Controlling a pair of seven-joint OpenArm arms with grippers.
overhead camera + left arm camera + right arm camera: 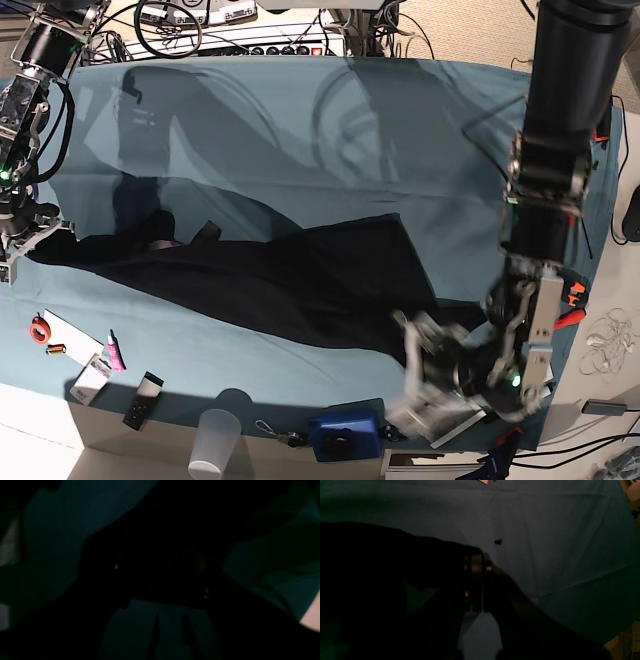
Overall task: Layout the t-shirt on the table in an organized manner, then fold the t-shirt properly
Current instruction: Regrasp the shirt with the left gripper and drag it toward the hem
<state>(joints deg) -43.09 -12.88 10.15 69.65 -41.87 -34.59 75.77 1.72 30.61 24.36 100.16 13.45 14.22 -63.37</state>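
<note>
We are looking at a robotics lab: a cloth-covered surface (300, 110) flanked by two robot arms, a power strip (270, 48) and tangled cables (180, 15) behind, a mounted camera (345, 437) in front.

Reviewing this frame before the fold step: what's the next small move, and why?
Probably close the left pincer on the t-shirt edge beside it. The right pincer is already shut on the far corner, and the cloth lies stretched but creased across the table. With both ends held, the arms could pull it flat. Left wrist view is too dark to confirm contact.
</note>
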